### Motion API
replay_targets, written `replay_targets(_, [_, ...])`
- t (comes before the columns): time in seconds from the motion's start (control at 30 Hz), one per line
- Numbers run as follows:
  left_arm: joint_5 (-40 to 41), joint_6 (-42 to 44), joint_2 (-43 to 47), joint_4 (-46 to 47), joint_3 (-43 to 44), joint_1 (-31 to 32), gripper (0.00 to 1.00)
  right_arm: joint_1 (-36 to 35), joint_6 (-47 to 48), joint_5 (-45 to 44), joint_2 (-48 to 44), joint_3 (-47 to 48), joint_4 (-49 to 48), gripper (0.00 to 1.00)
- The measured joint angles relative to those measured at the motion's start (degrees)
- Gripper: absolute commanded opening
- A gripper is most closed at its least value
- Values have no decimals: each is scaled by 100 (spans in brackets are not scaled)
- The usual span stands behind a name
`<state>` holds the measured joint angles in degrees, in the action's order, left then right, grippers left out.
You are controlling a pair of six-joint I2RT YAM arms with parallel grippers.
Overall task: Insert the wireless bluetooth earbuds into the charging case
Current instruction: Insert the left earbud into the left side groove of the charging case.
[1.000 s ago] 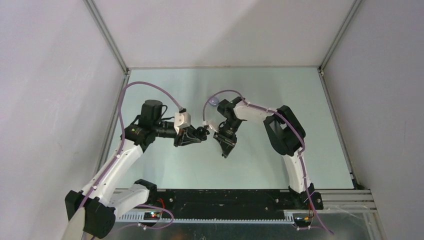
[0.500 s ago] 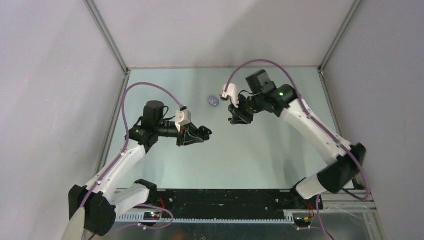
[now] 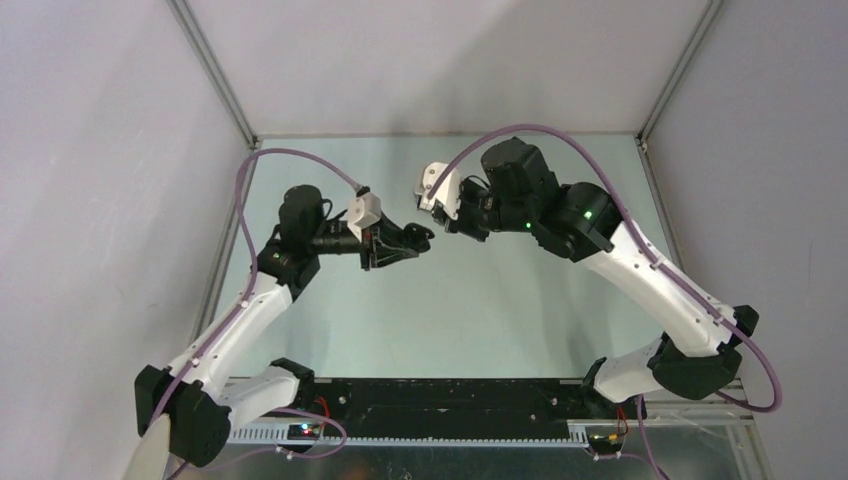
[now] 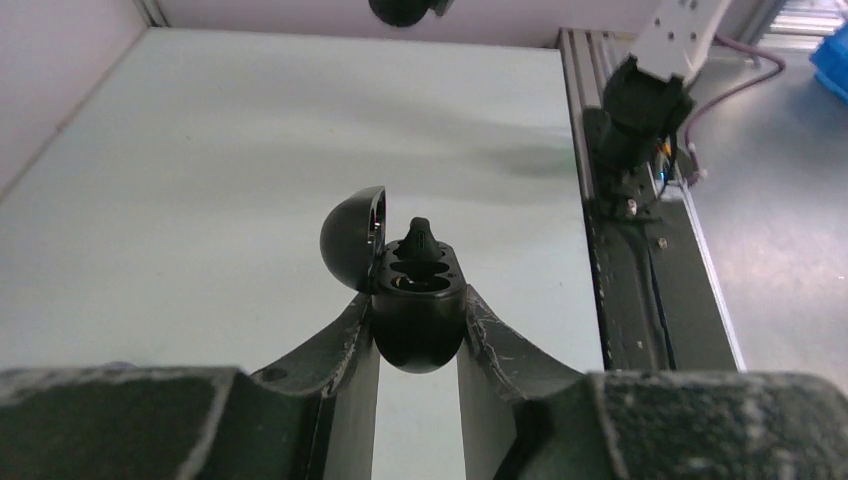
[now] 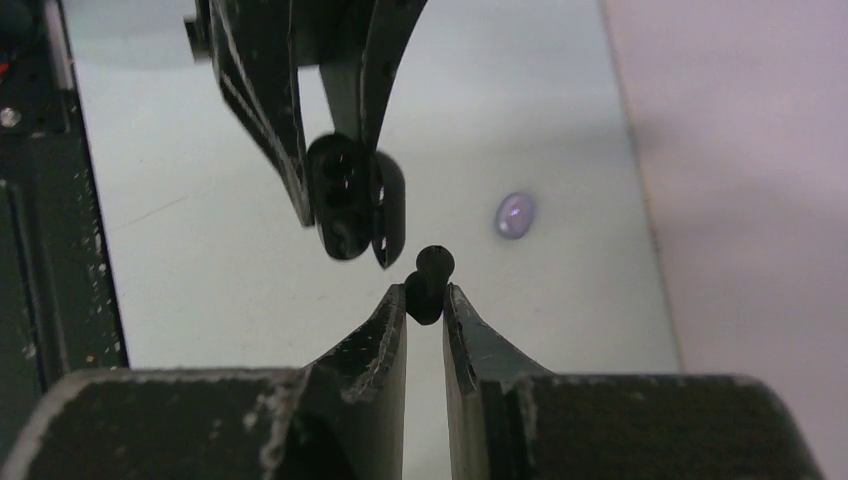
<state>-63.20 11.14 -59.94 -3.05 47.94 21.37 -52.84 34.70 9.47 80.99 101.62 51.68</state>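
Note:
My left gripper (image 4: 417, 300) is shut on the black charging case (image 4: 415, 335), held above the table with its lid (image 4: 352, 238) swung open to the left. One black earbud (image 4: 421, 238) stands up out of the far slot; the near slot shows hollow. My right gripper (image 5: 424, 292) is shut on a second black earbud (image 5: 428, 278), which sits just below and to the right of the open case (image 5: 345, 205) without touching it. In the top view the left gripper (image 3: 405, 243) and right gripper (image 3: 445, 222) face each other closely over the table's middle.
A pale lilac oval object (image 5: 514, 214) lies on the green table (image 3: 500, 320) beyond the case; the right arm hides it in the top view. Grey walls close in the left, right and back. The black base rail (image 4: 640, 300) runs along the near edge.
The right arm has swung round, and its gripper now sits close beside the case with the earbud. The left gripper has shifted slightly farther back and right, still holding the case.

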Motion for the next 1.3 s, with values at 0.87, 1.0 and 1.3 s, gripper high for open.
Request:
replay_targets(0.87, [855, -2949, -70, 5455, -1794, 625, 8, -1145, 850, -1003, 87, 197, 804, 8])
replay_targets(1.0, [678, -2802, 13, 5418, -1794, 625, 8, -1244, 911, -1082, 87, 197, 802, 8])
replay_targets(1.3, [553, -2461, 17, 5018, -1794, 627, 7, -1521, 1014, -1176, 195, 201, 804, 8])
